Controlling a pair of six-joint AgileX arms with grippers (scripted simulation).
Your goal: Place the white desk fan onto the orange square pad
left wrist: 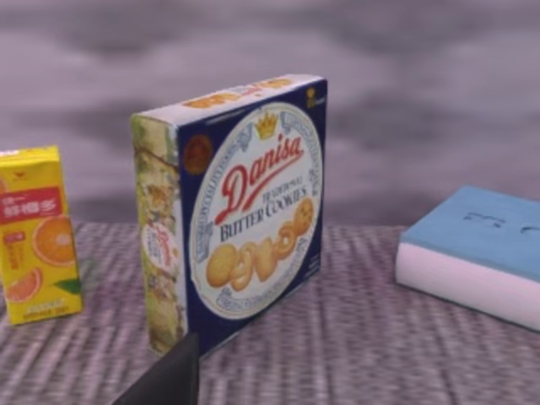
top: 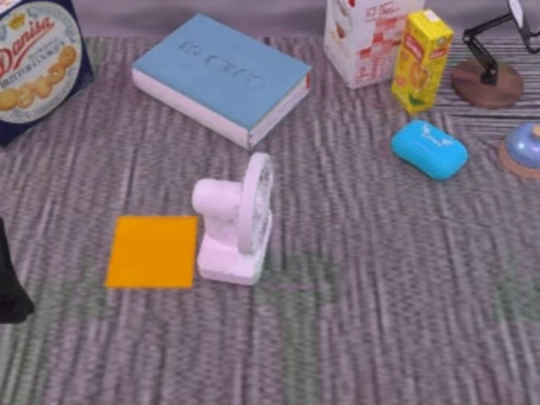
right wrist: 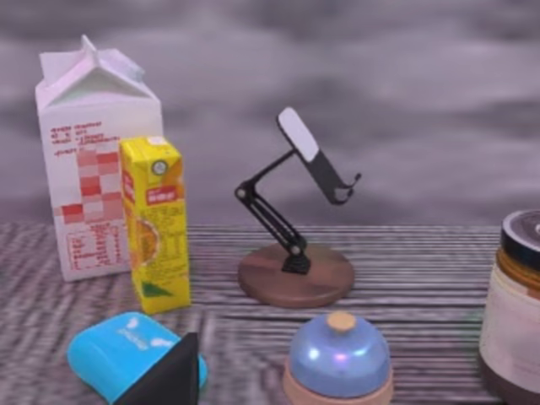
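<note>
One view only, top, shows white desk fan (top: 235,221) touching orange square pad (top: 152,251); tools' opening: can't tell.

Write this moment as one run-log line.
fan: upright, beside pad, not on it | left arm: parked at left edge

Bench rear: Danisa cookie box (top: 34,59), blue book (top: 221,76), milk carton (top: 363,38), yellow juice box (top: 421,61), phone stand (top: 489,63), blue soap (top: 429,148), bell (top: 525,149).
</note>
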